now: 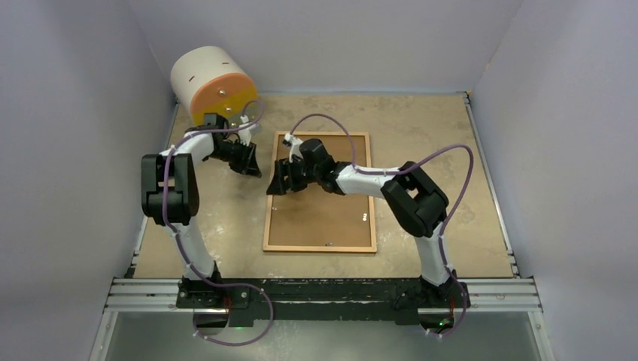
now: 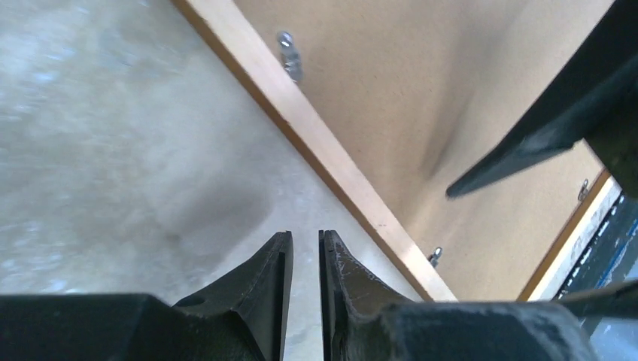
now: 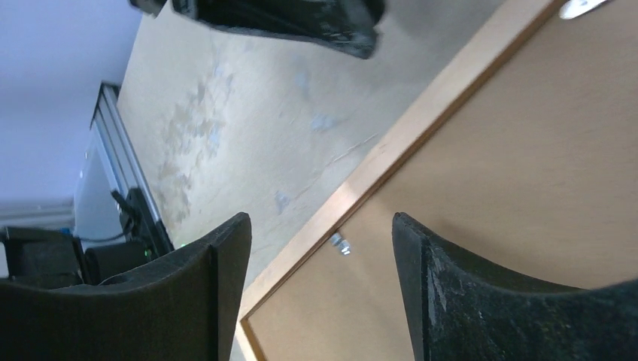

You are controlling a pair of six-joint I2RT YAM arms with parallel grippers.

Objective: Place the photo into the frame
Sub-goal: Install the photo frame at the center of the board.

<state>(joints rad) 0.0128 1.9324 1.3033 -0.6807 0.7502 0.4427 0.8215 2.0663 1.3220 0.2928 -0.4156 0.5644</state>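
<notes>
A worn tan table [image 1: 466, 165] sits boxed in by pale lavender walls [image 1: 68, 113]. The frame [image 1: 320, 248] lies back-up at its middle, with a brown backing board [image 1: 320, 218] inside. The left gripper [image 2: 305, 237], parted only a slit and empty, hovers left of the frame. The right gripper [image 3: 321, 219], spread wide and empty, hangs over its left rail. A white cylinder [image 1: 203, 71] stands at the far left.

A lab test booth (plain grey walls [image 1: 68, 113], aluminium rail [image 1: 504, 295]).

Part of the frame [image 1: 319, 247] beneath the right arm [image 1: 361, 179].
</notes>
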